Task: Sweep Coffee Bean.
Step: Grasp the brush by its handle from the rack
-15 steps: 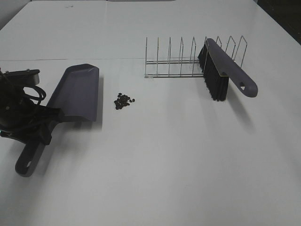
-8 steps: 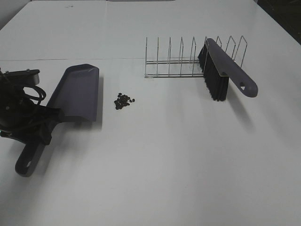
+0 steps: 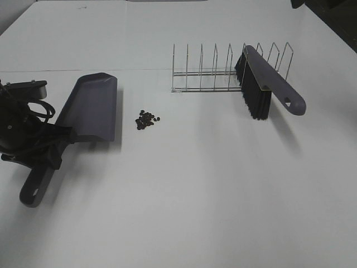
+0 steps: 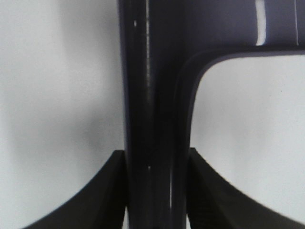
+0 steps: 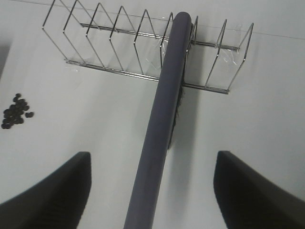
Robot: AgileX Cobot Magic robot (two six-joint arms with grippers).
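Observation:
The coffee beans (image 3: pixel 147 119) lie in a small dark pile on the white table, also visible in the right wrist view (image 5: pixel 16 111). The grey-purple dustpan (image 3: pixel 92 106) lies just left of them, blade edge toward the pile. My left gripper (image 3: pixel 56 146) is shut on the dustpan's handle (image 4: pixel 152 71). The grey-purple brush (image 3: pixel 268 84) with black bristles leans in the wire rack (image 3: pixel 212 75). My right gripper (image 5: pixel 152 154) is open above the brush handle (image 5: pixel 164 109), not touching it.
The wire rack (image 5: pixel 119 47) stands at the back right with several empty slots. Only a dark bit of the right arm (image 3: pixel 297 3) shows at the top edge of the high view. The table's far right edge runs past the rack.
The dustpan and left gripper have barely moved. A dark part of the right arm has come into the high view's top edge. Beans and brush have not moved.

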